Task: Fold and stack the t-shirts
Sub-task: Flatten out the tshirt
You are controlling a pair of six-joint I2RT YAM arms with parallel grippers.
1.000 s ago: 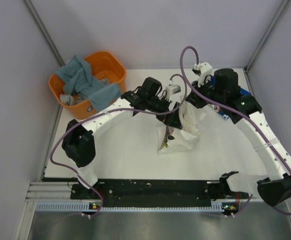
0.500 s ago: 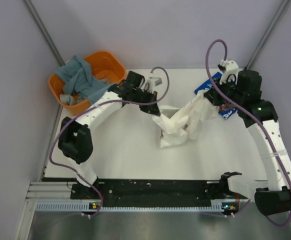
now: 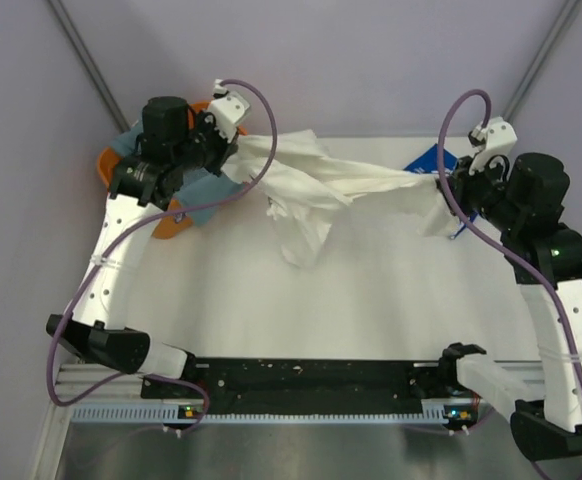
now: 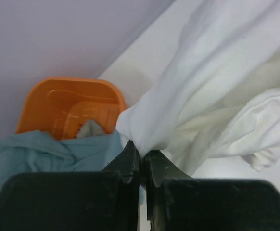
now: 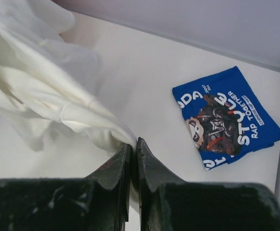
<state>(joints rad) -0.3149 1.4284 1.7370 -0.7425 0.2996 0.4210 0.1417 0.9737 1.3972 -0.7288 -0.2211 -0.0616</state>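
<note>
My left gripper (image 4: pixel 141 153) is pinched tight on one bunched edge of the white shirt (image 3: pixel 316 185). My right gripper (image 5: pixel 133 144) is clamped on another edge, so the shirt hangs stretched between them above the far half of the table (image 3: pixel 251 310). Its cloth is soft, drawn into long ropey folds, with a loose lobe drooping mid-span. The blue shirt (image 5: pixel 226 118) lies folded flat in a neat rectangle at the far right, white lettering and a printed figure facing up. Near my left gripper sits a smooth orange plastic basket (image 4: pixel 68 103) holding rumpled teal cloth (image 4: pixel 48 149).
</note>
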